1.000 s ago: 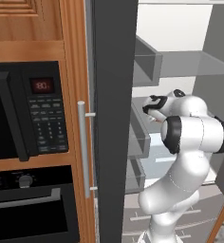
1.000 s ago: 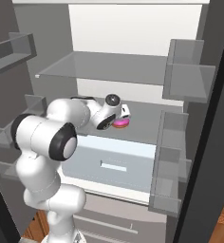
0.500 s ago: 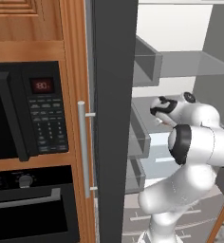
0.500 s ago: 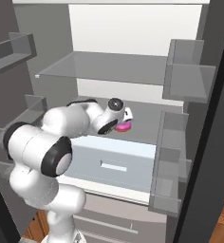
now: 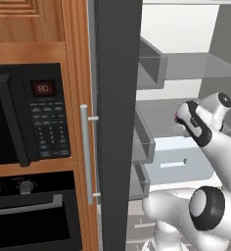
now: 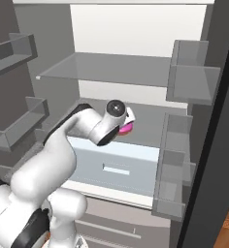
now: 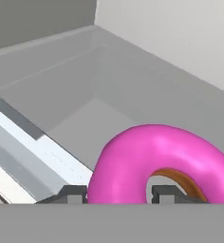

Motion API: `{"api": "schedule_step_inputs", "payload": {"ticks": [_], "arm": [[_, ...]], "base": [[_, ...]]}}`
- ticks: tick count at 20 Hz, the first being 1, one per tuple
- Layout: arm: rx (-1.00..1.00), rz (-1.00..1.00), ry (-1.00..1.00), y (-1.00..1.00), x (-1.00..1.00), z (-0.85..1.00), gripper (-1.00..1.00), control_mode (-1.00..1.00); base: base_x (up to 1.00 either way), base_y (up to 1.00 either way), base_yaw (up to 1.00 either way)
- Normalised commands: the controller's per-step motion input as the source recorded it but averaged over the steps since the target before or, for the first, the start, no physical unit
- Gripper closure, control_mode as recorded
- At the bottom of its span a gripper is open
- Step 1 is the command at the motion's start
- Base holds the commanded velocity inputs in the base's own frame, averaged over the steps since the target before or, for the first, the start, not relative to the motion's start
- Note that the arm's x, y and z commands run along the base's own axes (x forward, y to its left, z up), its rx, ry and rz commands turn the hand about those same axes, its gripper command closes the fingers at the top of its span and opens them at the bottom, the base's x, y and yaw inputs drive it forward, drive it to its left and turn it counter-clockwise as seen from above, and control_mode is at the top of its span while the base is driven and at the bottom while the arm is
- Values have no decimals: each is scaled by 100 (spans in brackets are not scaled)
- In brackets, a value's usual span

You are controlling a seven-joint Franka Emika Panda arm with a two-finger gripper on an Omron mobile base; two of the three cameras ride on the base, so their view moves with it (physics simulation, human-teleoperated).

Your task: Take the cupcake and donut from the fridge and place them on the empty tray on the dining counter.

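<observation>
I have the arm reaching into the open fridge (image 6: 136, 34), hand at the middle grey shelf (image 6: 150, 128) just above the pale drawer (image 6: 121, 167). In the hand view the gripper (image 7: 118, 193) is clenched on the donut (image 7: 156, 159): one dark fingertip (image 7: 72, 193) sits against the outer edge of the pink ring and the other rises inside the hole, so the jaws pinch one side of the ring between them. The donut fills the lower right of that view, pink icing up, a sliver of brown dough showing at the inner rim. Whether it is touching the shelf or lifted off it, I cannot tell. From the right base view a patch of pink shows just past the wrist, over the shelf, near its front edge. From the left base view the hand is beside the open door (image 5: 117, 122), with a speck of pink at its tip. Microwave (image 5: 32, 115) and oven (image 5: 29, 211) sit in the wooden cabinet (image 5: 68, 34) left of the door.
</observation>
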Motion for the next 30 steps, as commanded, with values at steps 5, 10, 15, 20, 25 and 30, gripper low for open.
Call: {"api": "schedule_step_inputs", "payload": {"ticks": [5,10,15,20,25,30], "arm": [[-11,17,-6,13,-100,96,100,-100],[-15,15,-20,39,-100,60,100,-100],[-10,7,-25,13,-100,20,100,-100],[-1,0,-5,0,-75,29,100,-100],[0,0,0,0,-12,35,100,-100],[0,0,0,0,0,4,100,100]], "base": [[0,0,0],[0,0,0],[0,0,0],[0,0,0],[0,0,0],[6,0,0]]}}
